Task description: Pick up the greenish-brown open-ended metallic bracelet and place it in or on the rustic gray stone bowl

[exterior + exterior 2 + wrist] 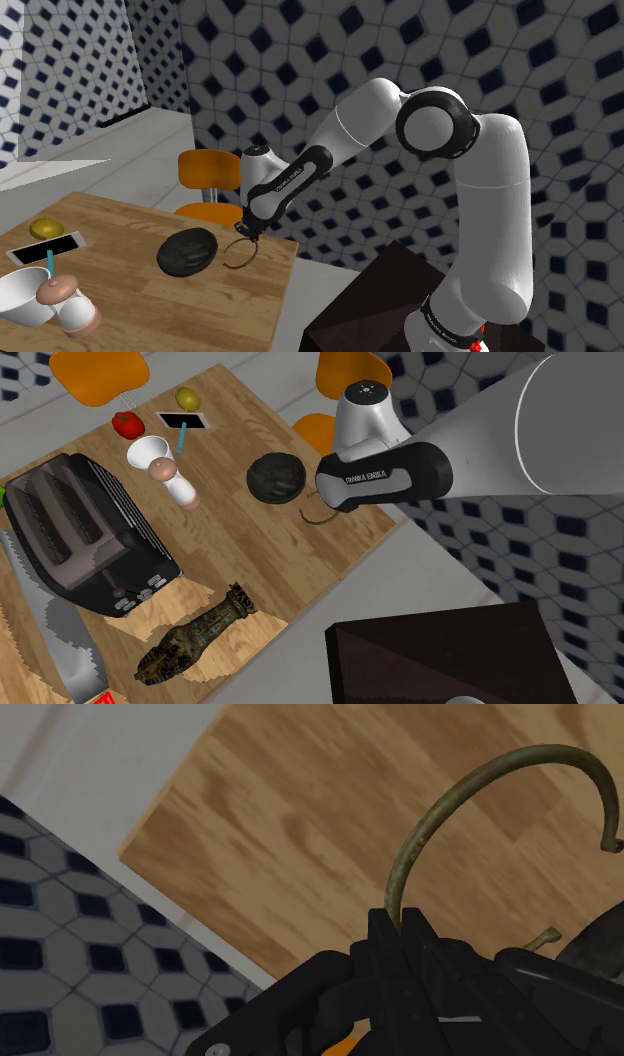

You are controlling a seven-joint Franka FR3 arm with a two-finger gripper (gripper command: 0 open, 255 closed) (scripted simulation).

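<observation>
Clerk: Entry one, the gripper [398, 919]. How are the jaws standing?

Checker: They are pressing together on the bracelet [470, 794], a thin greenish-brown open loop, and are pinching one side of its band.

Clerk: Where is the bracelet sitting?

Checker: It is hanging from the fingers over the wooden table [150, 300], near the table's edge. I cannot tell whether it is touching the wood.

Clerk: Entry two, the bowl?

Checker: The dark grey bowl [187, 250] is resting on the table. In the shoulder view it is lying at nine o'clock from the bracelet, just beside it.

Clerk: Remaining stock?

Checker: In the shoulder view a lemon [45, 227] is sitting at twelve o'clock from a phone [45, 247]. In the second exterior view a toaster [90, 532] is standing at about nine o'clock from the bowl, well apart.
</observation>
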